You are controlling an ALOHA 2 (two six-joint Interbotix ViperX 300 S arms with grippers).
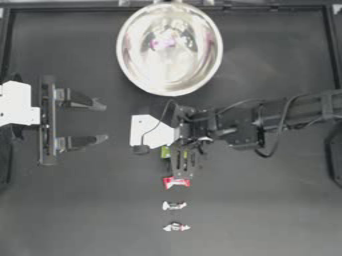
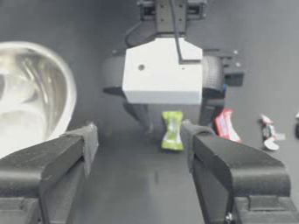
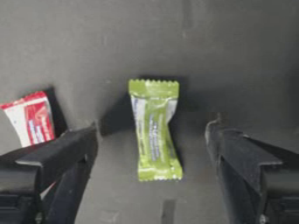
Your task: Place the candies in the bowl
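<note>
Dark counter (image 1: 80,210), matte, w/ a raised rim along the top and sides of the overhead frame. The bowl (image 1: 169,48) sits top centre, shiny inside, w/ a pink candy (image 1: 163,43) lying in it.

My right claw (image 1: 184,162) reaches in from the right side and hangs at frame centre, pointing down at the counter. Jaws spread wide, holding nothing. In my right wrist cam the yellow-green candy (image 3: 154,130) lies flat on the counter right between my two jaws, lengthwise along them, clear gap on both sides, not touching either one. From overhead only a sliver of it shows (image 1: 165,152), just left of my claw and under the white wrist block. Left wrist cam sees it too (image 2: 172,130), below that white block.

Red candy (image 1: 176,182) lies just below my claw in the overhead frame; in the right wrist cam it sits outside my left-hand jaw (image 3: 30,118), partly behind it. Whether it touches that jaw, can't tell. Lower down, in a column: one whitish-silver candy (image 1: 174,205), then a second whitish-silver candy (image 1: 176,227) near the bottom centre, each apart from the next.

My left claw (image 1: 93,122) waits at the left edge, mid-height, jaws wide apart, empty, well apart from every candy.
</note>
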